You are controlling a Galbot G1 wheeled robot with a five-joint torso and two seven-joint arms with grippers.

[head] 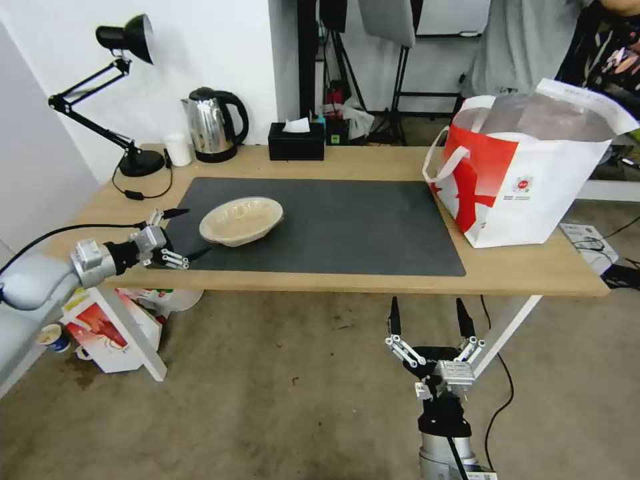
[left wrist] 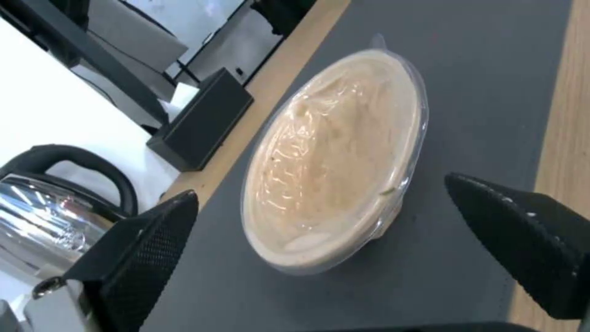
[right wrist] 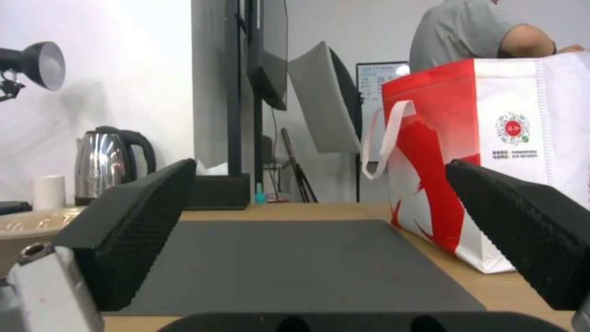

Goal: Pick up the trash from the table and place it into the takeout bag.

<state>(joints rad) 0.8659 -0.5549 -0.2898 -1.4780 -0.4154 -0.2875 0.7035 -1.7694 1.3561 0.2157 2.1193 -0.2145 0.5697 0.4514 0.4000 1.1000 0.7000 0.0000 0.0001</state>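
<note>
Fingers of the right gripper [head: 430, 319] point upward and stand spread wide with nothing between them, short of the near edge of the desk [head: 533, 273], out in front of the mat; parked back like this, the arm seems to be waiting clear of the work. Over the desk's left front corner, at the near left corner of the dark mat [head: 347, 227], the left gripper [head: 179, 233] reaches in sideways with its fingers [left wrist: 141, 249] wide apart and empty. It is aimed at the beige bowl [head: 241, 220], the only piece of trash on the mat, which lies near that gripper but not yet between its fingers. The opening looks set to take the bowl's rim from the side, a fitting approach for so shallow a dish.

The bowl appears covered with a clear film or lid, wrinkled and shiny in the left wrist view, so the grip may slip or crush it.

Right of the mat, just off its edge, stands the takeout bag [head: 533, 193] with its mouth held open and silvery lining showing, ready to be loaded from above. Its white face carries a small round red logo with lines of print beneath, too small to read.

Behind the mat along the wall stand a lamp [head: 127, 100], a white cup [head: 178, 149], a kettle [head: 212, 125] and a black tissue box [head: 296, 141].
</note>
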